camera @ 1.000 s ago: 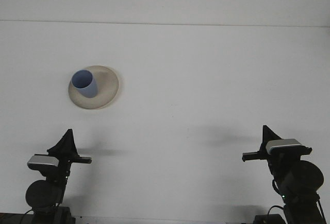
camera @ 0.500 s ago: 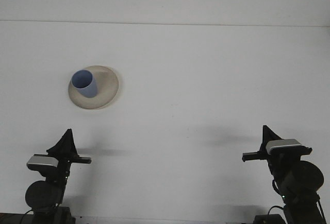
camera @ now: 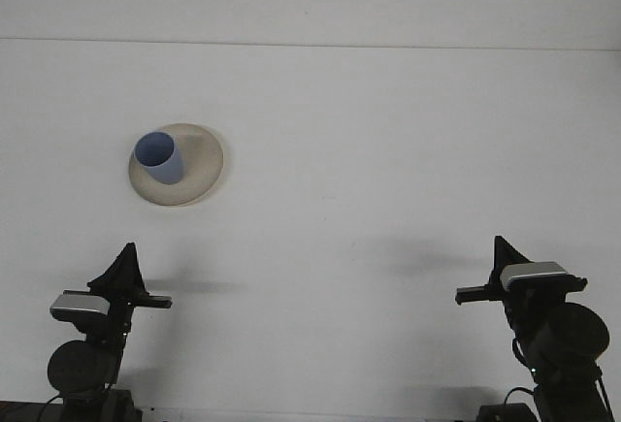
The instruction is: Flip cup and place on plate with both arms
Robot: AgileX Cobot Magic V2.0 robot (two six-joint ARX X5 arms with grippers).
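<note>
White tabletop (camera: pixel 388 170) stretches ahead of me to a pale wall. At about ten o'clock from its middle sits the beige plate (camera: pixel 199 165), and the blue cup (camera: pixel 160 158) stands on its left part, mouth up. My left gripper (camera: pixel 123 269) waits at seven o'clock, my right gripper (camera: pixel 502 259) at five; I cannot tell how wide either stands, and both are well apart from the plate.

Plain white table (camera: pixel 388 150), faint seam line near far edge, soft even light, pale shadows
</note>
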